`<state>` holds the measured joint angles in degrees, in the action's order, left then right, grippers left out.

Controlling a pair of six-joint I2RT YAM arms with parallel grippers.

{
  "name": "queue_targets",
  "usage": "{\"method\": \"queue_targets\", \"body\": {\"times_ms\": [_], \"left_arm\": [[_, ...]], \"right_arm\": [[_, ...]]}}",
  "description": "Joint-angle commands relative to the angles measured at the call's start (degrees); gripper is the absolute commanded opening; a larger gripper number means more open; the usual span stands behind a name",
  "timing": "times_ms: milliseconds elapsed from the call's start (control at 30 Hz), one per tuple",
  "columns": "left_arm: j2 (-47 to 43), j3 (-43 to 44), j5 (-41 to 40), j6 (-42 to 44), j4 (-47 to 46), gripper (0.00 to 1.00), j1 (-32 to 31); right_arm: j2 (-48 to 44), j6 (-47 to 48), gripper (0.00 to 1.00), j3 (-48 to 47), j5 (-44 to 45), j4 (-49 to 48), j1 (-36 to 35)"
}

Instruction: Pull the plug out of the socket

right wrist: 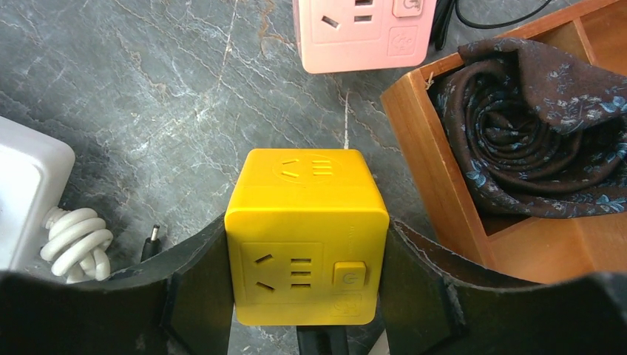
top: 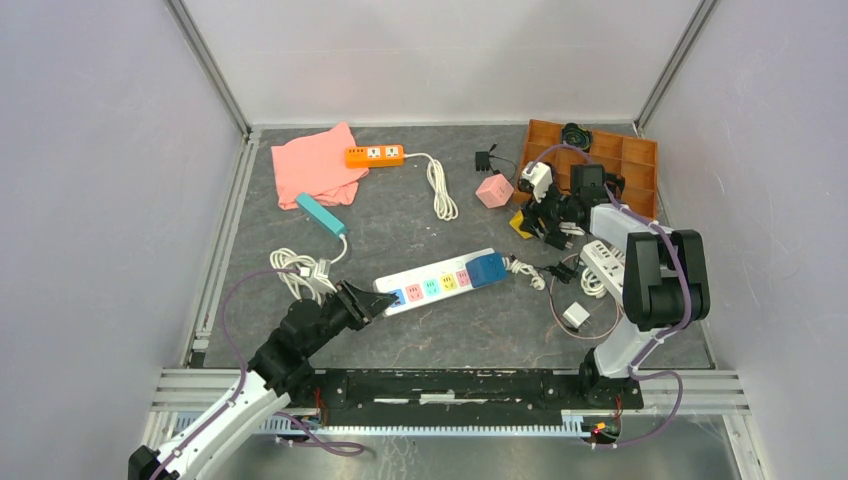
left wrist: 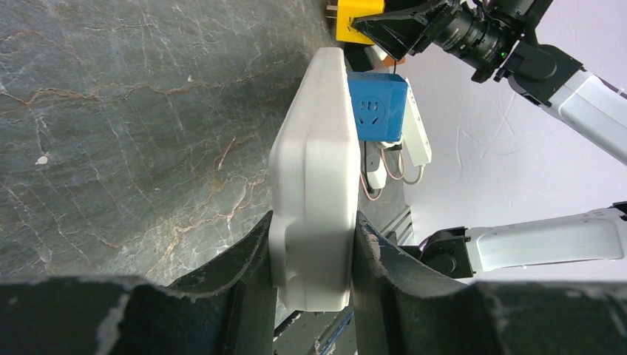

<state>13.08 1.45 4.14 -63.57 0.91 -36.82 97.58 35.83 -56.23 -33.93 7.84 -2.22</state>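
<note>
Grey worktop (top: 420, 340): marbled and stone-look, it carries most of the lot. The socket (top: 432, 285) is held up over its middle.
Wooden tray (top: 640, 150): sits beyond the socket's far end and well apart from it, so it's out of the action.
Socket: a long white strip with its pastel outlets facing up. It is angled so one end points toward the left arm, which is handy, because that's the end being held.
Left claw (top: 382, 299): clamped on the socket's near end, one finger on the outlet face and one on the underside. The wrist view shows the white body squeezed between them. My read is that this is the anchor, pinning the strip so a tug at the other end frees a plug rather than dragging the whole thing along.
Right claw (right wrist: 307, 222): closed around a yellow cube (right wrist: 307, 177), out past the socket's far end and well apart from it.
Blue block (top: 487, 268): seated on the socket's far end, and nothing is gripping it.
Yellow cube: an outlet cube with a small button, touching no part of the socket. I can't settle whether this or the blue block is the plug meant. If it's the blue one, the pull isn't done yet, and the right claw would need to let go of its cube first.
</note>
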Motion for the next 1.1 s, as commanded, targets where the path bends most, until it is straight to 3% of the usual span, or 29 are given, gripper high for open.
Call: {"method": "queue_targets", "body": {"times_ms": [0,133,233,500,733,933,1067], "left_arm": [[0.27,0.49,-1.82,3.98,2.57,0.02,0.34],[0.27,0.57,-1.77,3.98,2.70,0.02,0.34],[0.20,0.67,-1.77,3.98,2.65,0.02,0.33],[1.12,0.74,-1.12,3.96,1.67,0.02,0.34],[2.01,1.06,-0.65,3.97,1.16,0.02,0.34],[2.89,1.40,-0.50,4.33,0.95,0.02,0.30],[3.62,1.49,-0.31,4.33,0.27,0.02,0.34]], "right_arm": [[-0.21,0.55,0.56,-1.96,0.59,-1.86,0.02],[-2.94,0.33,0.84,-1.25,0.50,-2.41,0.18],[-5.67,0.38,0.98,-0.50,0.49,-3.07,0.48],[-15.62,2.83,0.98,1.45,-2.50,-1.51,1.92],[-26.66,12.19,0.98,5.30,-19.07,3.90,1.94],[-33.96,31.75,0.98,8.16,-32.82,16.28,1.88],[-35.57,46.64,0.98,9.53,-37.41,26.68,1.93]]}}
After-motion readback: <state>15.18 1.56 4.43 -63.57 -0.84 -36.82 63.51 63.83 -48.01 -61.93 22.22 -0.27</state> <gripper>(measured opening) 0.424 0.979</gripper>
